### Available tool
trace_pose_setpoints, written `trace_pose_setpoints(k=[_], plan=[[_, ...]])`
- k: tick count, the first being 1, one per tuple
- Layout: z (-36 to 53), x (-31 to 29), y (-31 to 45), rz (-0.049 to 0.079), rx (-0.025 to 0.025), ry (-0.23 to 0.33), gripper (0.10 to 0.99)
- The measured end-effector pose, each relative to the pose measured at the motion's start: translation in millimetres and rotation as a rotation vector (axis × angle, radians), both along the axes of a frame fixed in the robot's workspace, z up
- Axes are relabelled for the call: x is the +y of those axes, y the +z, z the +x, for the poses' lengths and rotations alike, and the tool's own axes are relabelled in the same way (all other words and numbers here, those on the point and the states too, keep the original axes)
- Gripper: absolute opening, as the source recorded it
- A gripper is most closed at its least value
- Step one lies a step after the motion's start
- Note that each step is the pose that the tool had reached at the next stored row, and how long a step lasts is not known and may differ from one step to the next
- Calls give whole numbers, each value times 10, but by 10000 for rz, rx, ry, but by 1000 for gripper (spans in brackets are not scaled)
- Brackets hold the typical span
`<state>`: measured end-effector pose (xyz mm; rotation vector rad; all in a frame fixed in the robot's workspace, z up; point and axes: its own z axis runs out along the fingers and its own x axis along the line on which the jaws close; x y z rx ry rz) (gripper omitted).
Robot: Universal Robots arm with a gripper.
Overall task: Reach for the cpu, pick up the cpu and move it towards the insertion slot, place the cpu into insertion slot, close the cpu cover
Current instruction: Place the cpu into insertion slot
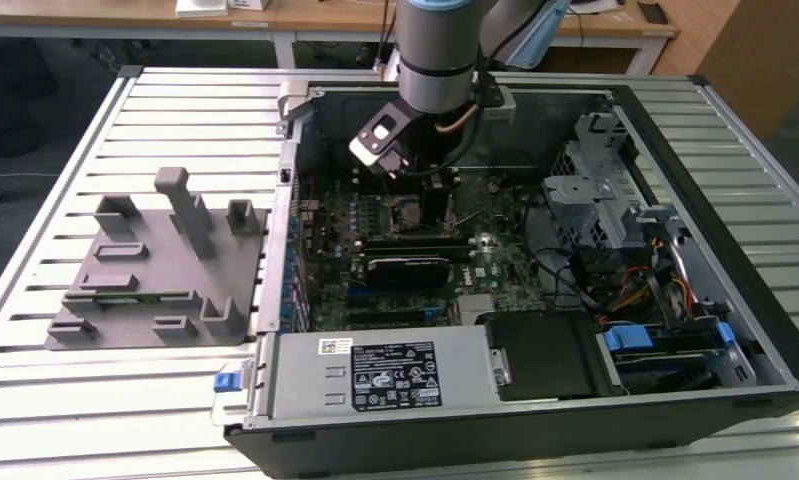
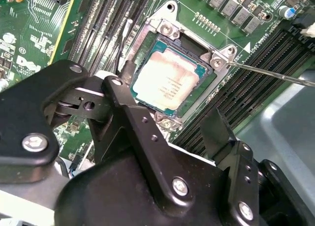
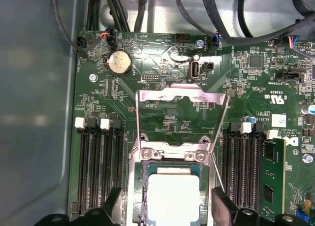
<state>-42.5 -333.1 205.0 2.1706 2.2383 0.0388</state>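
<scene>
Since the cpu (image 2: 166,83) already lies flat in the slot (image 2: 216,63), silvery top up within its tan rim, the jaws stand wide and empty just above it. Closing well, I judge, means pressing the thin metal cover (image 3: 181,118), now hinged open, down evenly, minding the wire lever (image 2: 275,74).

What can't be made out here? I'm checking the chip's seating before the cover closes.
- Chip: near edge cut off in the first wrist view.
- Chip: near corner hidden by the gripper in the second wrist view.
- Socket: blocked by the arm in the exterior view.
</scene>
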Motion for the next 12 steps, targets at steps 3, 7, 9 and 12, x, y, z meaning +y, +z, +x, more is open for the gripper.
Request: trace_pose_setpoints(k=[3, 7, 9, 12], plan=[[0, 7, 1, 14, 1, 0, 788], [0, 11, 13, 21, 1, 0, 604], [0, 11, 32, 21, 0, 0, 545], [0, 11, 51, 22, 0, 0, 545]])
